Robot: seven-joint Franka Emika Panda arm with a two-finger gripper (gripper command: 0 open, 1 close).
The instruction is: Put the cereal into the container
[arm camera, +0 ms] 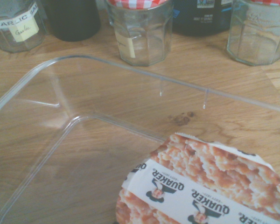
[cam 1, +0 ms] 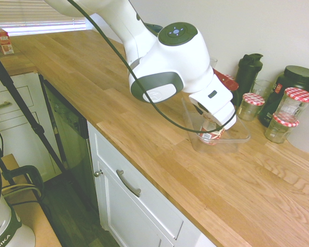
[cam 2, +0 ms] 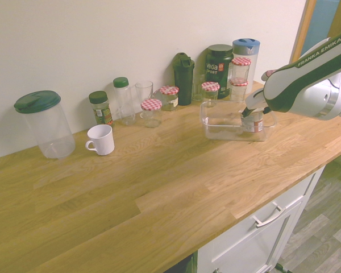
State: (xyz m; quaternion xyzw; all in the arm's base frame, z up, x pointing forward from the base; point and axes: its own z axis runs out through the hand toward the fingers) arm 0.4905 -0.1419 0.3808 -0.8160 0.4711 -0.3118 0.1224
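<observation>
The cereal cup [cam 1: 212, 135], a small cylinder with a red and white wrapper, stands inside the clear plastic container [cam 1: 237, 140] on the wooden desk [cam 1: 144, 134]; in the wrist view we read "Quaker" across its foil lid [arm camera: 200, 186], with the container's rim [arm camera: 130, 67] curving around it. We see the pincer [cam 1: 215, 126] of the white arm [cam 1: 165, 56] slanting down right over the cup, but the hand's body hides the fingertips in the first exterior view and the second exterior view shows them too small, so we cannot tell from the pictures whether the fingers grip the cup or stand apart from it. In the second exterior view the cup [cam 2: 253, 122] sits toward the end of the container [cam 2: 216, 128] nearest the arm. Behind the container, along the wall, we make out several glass jars with red-white checkered lids [cam 2: 209, 91], a dark green shaker bottle [cam 2: 183, 77], a dark Vega tub [cam 2: 218, 68] and a blue-lidded canister [cam 2: 246, 48]. Further along the desk stand a clear drinking glass [cam 2: 143, 94], two green-capped spice jars [cam 2: 100, 107], a white mug [cam 2: 100, 140] and a large clear pitcher with a green lid [cam 2: 44, 122]. In the wrist view a jar labelled garlic [arm camera: 18, 25] stands just beyond the container's far wall.
</observation>
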